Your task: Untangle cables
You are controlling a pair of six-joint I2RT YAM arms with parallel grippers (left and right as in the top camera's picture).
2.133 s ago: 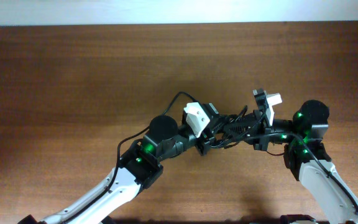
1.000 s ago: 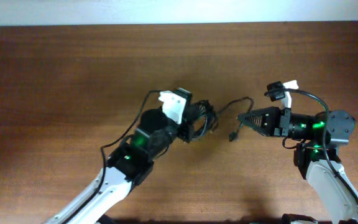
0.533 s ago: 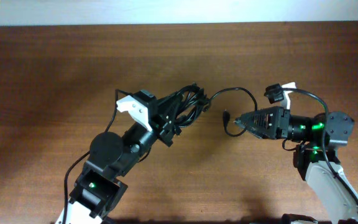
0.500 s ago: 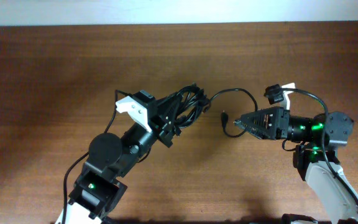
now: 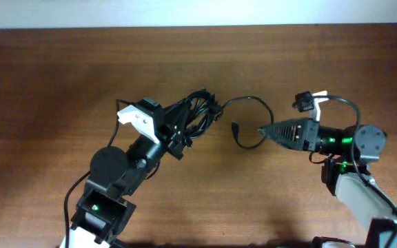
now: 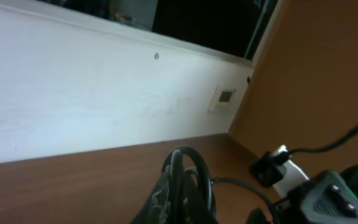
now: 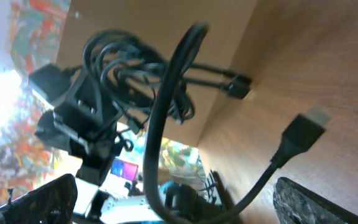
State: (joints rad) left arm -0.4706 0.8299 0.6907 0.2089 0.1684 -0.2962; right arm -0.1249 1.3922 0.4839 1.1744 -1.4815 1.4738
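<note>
- At mid-table (image 5: 60,76), the cables (image 5: 197,116) sit bunched in the left gripper (image 5: 182,126), which is clamped on them.
- Right gripper (image 5: 262,130), at their 3 o'clock, is spread wide.
- Light, floppy stuff; I'd grab near the loose plug (image 5: 234,127).

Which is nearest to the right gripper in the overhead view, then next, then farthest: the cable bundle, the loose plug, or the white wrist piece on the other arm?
Starting from the right gripper:
1. Loose plug, just beside its tip, on the left.
2. Cable bundle, further left, near the middle.
3. White wrist piece, farthest left.
</note>
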